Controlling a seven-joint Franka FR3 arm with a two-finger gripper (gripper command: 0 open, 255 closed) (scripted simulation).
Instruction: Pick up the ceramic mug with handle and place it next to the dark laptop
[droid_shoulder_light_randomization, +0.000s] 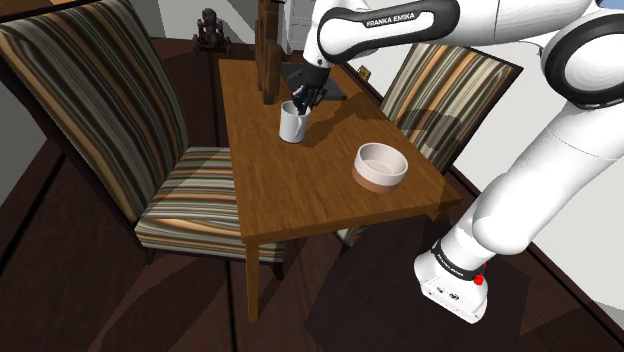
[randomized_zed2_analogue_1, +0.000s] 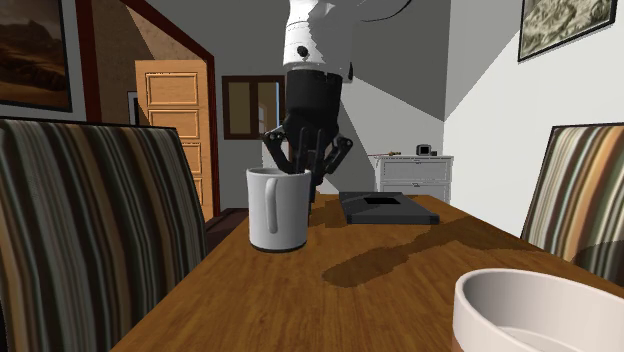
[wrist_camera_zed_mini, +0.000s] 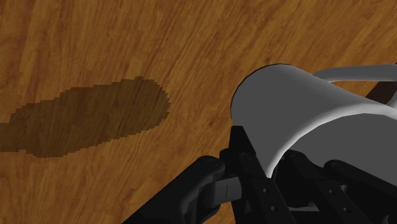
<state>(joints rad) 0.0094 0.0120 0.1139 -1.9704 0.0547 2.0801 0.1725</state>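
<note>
A white mug (droid_shoulder_light_randomization: 291, 125) with a handle is held upright above the wooden table (droid_shoulder_light_randomization: 320, 195), and its shadow lies apart from its base. My black gripper (droid_shoulder_light_randomization: 304, 99) comes down from above and is shut on the mug's rim, on the side facing the laptop. In the second exterior view the fingers (randomized_zed2_analogue_1: 303, 165) reach down behind the mug (randomized_zed2_analogue_1: 277, 210). In the wrist view the mug's wall (wrist_camera_zed_mini: 299, 108) is clasped between them. The dark laptop (droid_shoulder_light_randomization: 318, 80) lies flat just beyond the mug, also seen from the second exterior view as a dark laptop (randomized_zed2_analogue_1: 386, 207).
A white and tan bowl (droid_shoulder_light_randomization: 380, 166) sits near the table's front right part. Striped chairs stand on both sides: one (droid_shoulder_light_randomization: 120, 130) at the left, one (droid_shoulder_light_randomization: 440, 90) at the right. A tall brown wooden object (droid_shoulder_light_randomization: 268, 50) stands by the laptop.
</note>
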